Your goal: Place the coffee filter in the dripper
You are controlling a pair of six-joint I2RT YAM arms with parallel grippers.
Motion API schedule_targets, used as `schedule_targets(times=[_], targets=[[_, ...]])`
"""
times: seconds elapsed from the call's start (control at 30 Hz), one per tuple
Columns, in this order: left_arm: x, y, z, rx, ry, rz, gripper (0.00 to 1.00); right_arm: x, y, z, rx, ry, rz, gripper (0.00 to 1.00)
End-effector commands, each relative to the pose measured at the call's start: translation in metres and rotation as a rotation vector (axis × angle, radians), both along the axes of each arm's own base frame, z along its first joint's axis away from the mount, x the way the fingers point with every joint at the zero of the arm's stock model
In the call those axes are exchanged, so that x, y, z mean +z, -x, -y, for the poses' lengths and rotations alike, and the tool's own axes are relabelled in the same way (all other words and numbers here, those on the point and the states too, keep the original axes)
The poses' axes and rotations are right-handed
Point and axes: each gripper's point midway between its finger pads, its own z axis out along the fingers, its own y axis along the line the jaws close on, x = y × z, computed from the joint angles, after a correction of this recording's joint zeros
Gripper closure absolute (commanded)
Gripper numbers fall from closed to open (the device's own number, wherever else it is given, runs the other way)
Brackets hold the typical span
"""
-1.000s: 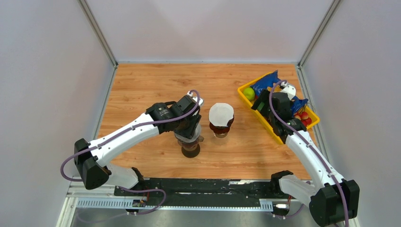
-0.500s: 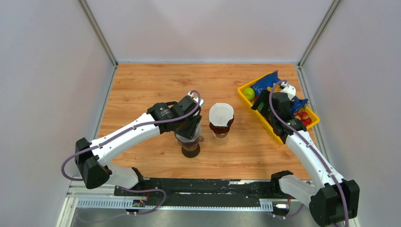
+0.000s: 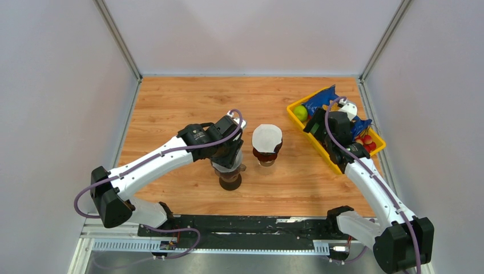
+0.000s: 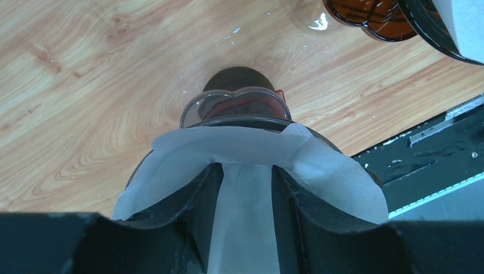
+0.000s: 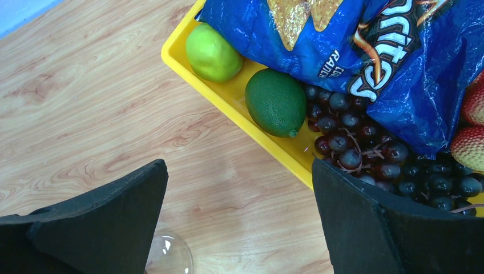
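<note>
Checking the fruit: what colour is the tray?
Yellow tray, clearest in the right wrist view.

Two drippers (image 3: pixel 230 174) (image 3: pixel 266 153) stand mid-table, one left of the other — each topped by a filter (image 3: pixel 267 137). The tray (image 3: pixel 317 147) lies at the right edge.

My wooden table (image 3: pixel 171 108) carries the dripper (image 3: pixel 230 178) near its front, a filter-topped brown vessel (image 3: pixel 266 149) just beside it, and a yellow tray (image 3: pixel 298 122) at my right.

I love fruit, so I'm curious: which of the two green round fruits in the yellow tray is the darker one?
The dark green lime, lying against the grapes. The paler yellow-green fruit sits by the yellow tray corner.
</note>
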Motion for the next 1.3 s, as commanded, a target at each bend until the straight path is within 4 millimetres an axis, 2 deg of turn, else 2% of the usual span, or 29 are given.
schedule_targets(times=[0.0,0.77,0.97,1.1,1.17,1.2,1.23,1.27], targets=[[0.013,0.001,0.004,-0.028,0.018,0.016,0.53,0.011,-0.003,0.003,-0.008,0.006,0.048,0.0],[0.062,-0.001,0.004,-0.052,0.111,0.112,0.55,0.016,-0.001,0.004,-0.01,0.007,0.065,0.0],[0.091,-0.003,0.006,-0.068,0.174,0.171,0.51,0.02,0.001,0.005,-0.008,0.01,0.077,0.0],[0.127,-0.015,-0.005,0.002,0.2,0.281,0.37,0.024,0.003,0.008,-0.014,0.016,0.091,0.0],[0.155,-0.031,-0.021,0.112,0.213,0.395,0.2,0.027,0.004,0.008,-0.014,0.017,0.099,0.0],[0.166,-0.04,-0.031,0.173,0.206,0.459,0.05,0.028,0.004,0.009,-0.014,0.018,0.104,0.0],[0.184,-0.048,-0.039,0.236,0.243,0.537,0.03,0.029,0.005,0.009,-0.013,0.02,0.108,0.0],[0.186,-0.051,-0.042,0.259,0.248,0.565,0.01,0.031,0.005,0.01,-0.013,0.023,0.112,0.0]])
